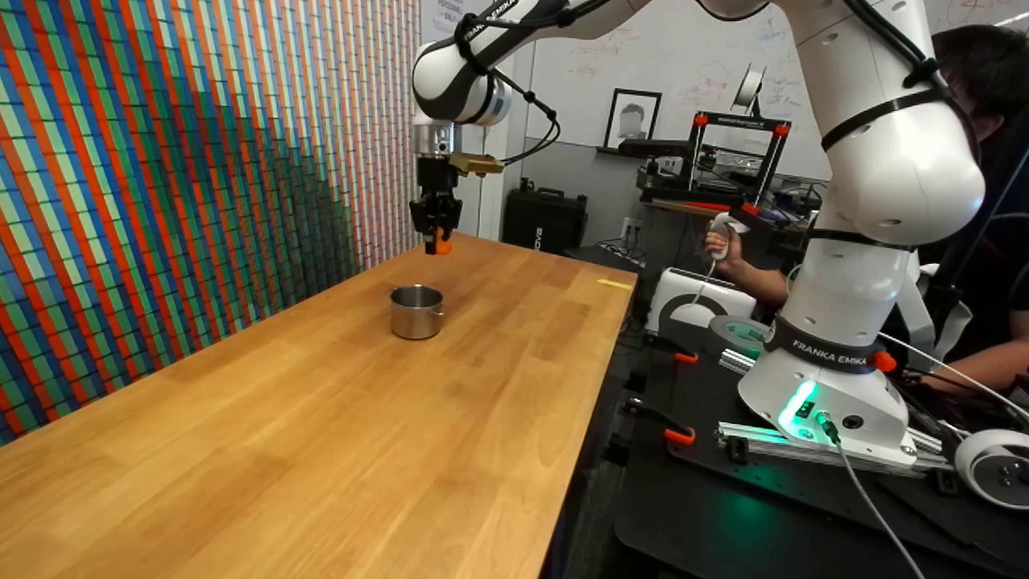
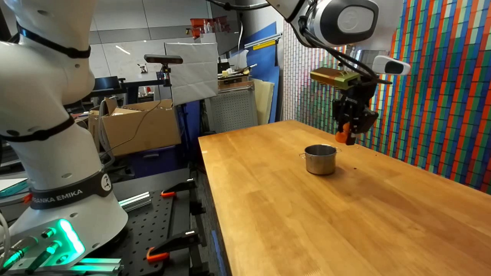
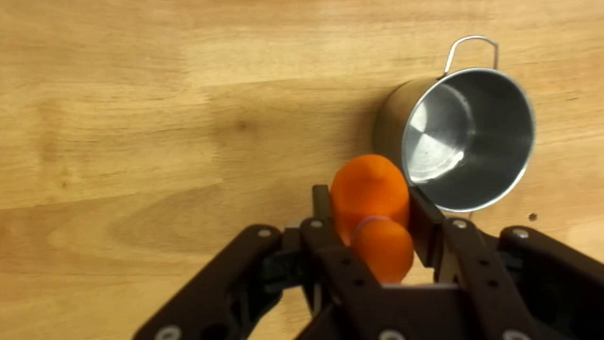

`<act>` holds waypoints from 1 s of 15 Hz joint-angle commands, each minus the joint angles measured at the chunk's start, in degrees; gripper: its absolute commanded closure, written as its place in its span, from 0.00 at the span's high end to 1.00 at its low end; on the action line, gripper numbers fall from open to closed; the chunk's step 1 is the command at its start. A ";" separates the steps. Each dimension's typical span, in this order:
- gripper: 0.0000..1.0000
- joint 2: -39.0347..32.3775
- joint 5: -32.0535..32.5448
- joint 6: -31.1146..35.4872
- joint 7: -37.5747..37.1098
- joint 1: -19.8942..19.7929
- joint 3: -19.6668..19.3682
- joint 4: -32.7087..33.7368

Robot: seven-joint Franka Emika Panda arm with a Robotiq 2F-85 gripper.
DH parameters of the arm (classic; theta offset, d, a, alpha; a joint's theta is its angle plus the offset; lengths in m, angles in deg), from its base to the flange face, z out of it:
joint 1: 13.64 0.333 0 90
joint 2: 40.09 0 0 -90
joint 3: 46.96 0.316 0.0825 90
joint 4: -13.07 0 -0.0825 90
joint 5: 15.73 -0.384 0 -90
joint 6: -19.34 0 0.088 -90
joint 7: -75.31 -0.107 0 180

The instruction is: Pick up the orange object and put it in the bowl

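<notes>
The orange object (image 3: 370, 186) is a bright orange lump with a smaller rounded part. It sits between the two fingers of my gripper (image 3: 368, 200), which press on it from both sides. In both exterior views the gripper (image 1: 435, 241) (image 2: 348, 134) holds the orange object (image 1: 444, 244) (image 2: 340, 137) above the table. The bowl (image 1: 416, 319) is a shiny grey metal cup with thin wire handles, upright on the table. It also shows in an exterior view (image 2: 320, 163). In the wrist view the bowl (image 3: 502, 118) lies up and right of the fingers, its bare metal bottom visible.
The wooden table (image 1: 386, 450) carries the bowl. A striped multicoloured wall (image 1: 161, 177) runs along the table's far side. The arm's base (image 1: 828, 394) stands on a black bench beside the table. A person (image 1: 756, 277) sits behind the arm holding a controller.
</notes>
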State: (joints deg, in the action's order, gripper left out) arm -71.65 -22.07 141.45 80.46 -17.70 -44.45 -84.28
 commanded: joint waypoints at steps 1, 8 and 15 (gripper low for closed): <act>0.19 2.49 -3.57 -3.00 0.80 -0.20 1.24 -1.54; 0.50 2.21 -6.81 -1.19 1.27 1.48 3.42 -5.32; 1.00 -0.61 -4.26 1.08 0.00 3.22 1.95 -4.25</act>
State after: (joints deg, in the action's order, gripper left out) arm -71.48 -27.33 141.97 80.55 -14.50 -40.97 -89.62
